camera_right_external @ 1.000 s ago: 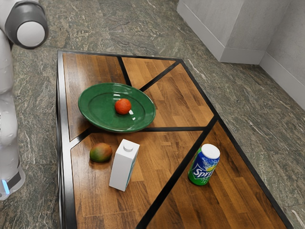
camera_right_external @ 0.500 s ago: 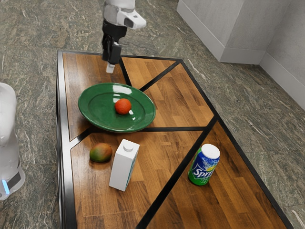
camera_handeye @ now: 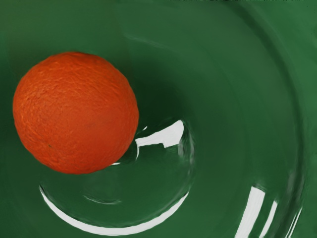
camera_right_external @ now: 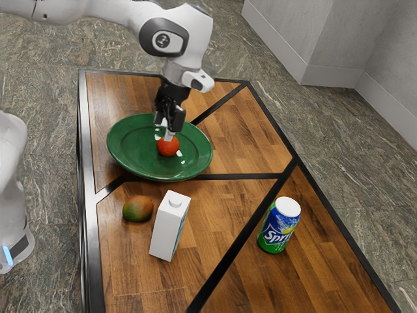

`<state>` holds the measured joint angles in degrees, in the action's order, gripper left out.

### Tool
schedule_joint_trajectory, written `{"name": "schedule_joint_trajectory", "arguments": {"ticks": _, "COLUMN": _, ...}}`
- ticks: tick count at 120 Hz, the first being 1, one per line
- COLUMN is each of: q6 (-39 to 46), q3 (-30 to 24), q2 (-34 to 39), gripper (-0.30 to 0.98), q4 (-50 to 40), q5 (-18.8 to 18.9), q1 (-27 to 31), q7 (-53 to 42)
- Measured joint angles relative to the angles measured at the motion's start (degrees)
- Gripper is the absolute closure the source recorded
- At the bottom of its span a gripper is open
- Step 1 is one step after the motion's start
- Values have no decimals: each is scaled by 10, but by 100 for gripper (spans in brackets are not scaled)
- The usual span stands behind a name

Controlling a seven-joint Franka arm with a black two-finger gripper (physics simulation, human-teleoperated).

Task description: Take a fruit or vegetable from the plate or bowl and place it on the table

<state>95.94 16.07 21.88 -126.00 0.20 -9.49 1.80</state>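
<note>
Over the green plate, my gripper [camera_right_external: 164,129] points down with its two pale fingertips apart, so it is open. The orange fruit [camera_right_external: 167,149] rests inside the green plate [camera_right_external: 127,148]. In the exterior view the nearer fingertip overlaps the fruit's upper edge; whether they touch, I cannot tell. The wrist view has the whole rough-skinned orange fruit [camera_handeye: 75,113] on the glossy green plate [camera_handeye: 237,124], off to one side of the view's middle.
A red-green mango [camera_right_external: 138,208] lies on the wooden table [camera_right_external: 254,140] beside a white carton [camera_right_external: 170,225]. The Sprite can [camera_right_external: 279,225] stands farther toward the exterior view's right. The plate's raised rim surrounds the fruit.
From beyond the table's far edge, my hand has come down over the plate to the fruit. The fruit, plate, mango, carton and can have stayed put.
</note>
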Motion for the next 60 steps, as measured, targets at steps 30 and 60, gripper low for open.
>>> {"name": "schedule_joint_trajectory", "arguments": {"ticks": 30, "q6": 17, "q3": -16, "q2": 11, "gripper": 2, "q4": -17, "q5": 1, "q1": 23, "q7": 14}}
{"name": "schedule_joint_trajectory", "arguments": {"ticks": 60, "q6": 86, "q3": -14, "q2": -58, "gripper": 2, "q4": -11, "q5": 8, "q1": 63, "q7": 23}}
